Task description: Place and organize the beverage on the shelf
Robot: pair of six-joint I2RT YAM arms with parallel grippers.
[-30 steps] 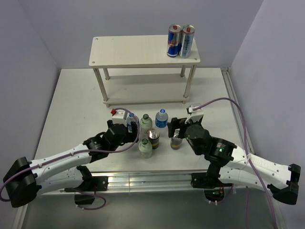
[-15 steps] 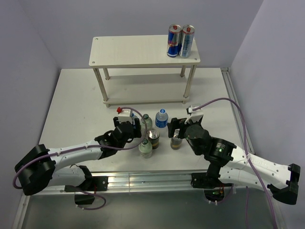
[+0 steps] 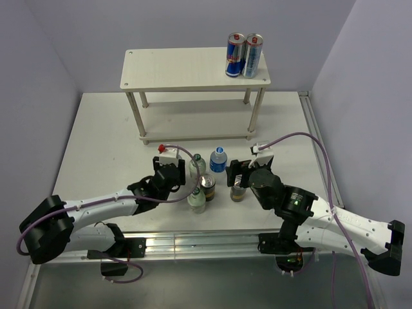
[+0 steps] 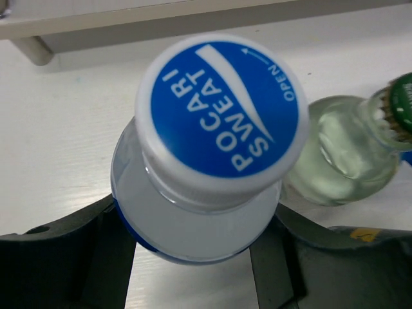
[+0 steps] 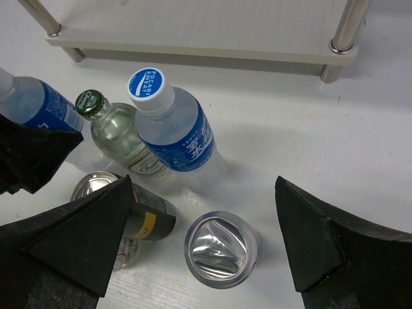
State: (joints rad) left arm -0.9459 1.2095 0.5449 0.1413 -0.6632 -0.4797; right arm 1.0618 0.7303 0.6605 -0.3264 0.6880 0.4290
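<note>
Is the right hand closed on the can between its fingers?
No, the right hand stands wide open, its fingers apart from the can on both sides.

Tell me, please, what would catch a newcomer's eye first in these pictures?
The left hand grips a blue-capped Pocari Sweat bottle near the middle of the table. The right hand stands open over a short can. Two tall blue-and-silver cans stand on the shelf, top board, right end.

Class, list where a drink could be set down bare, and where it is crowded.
Free: the shelf's top board left of the two tall cans; its lower board; the table left of the legs. Crowded: the drinks between left gripper, shut on a water bottle, and right gripper.
</note>
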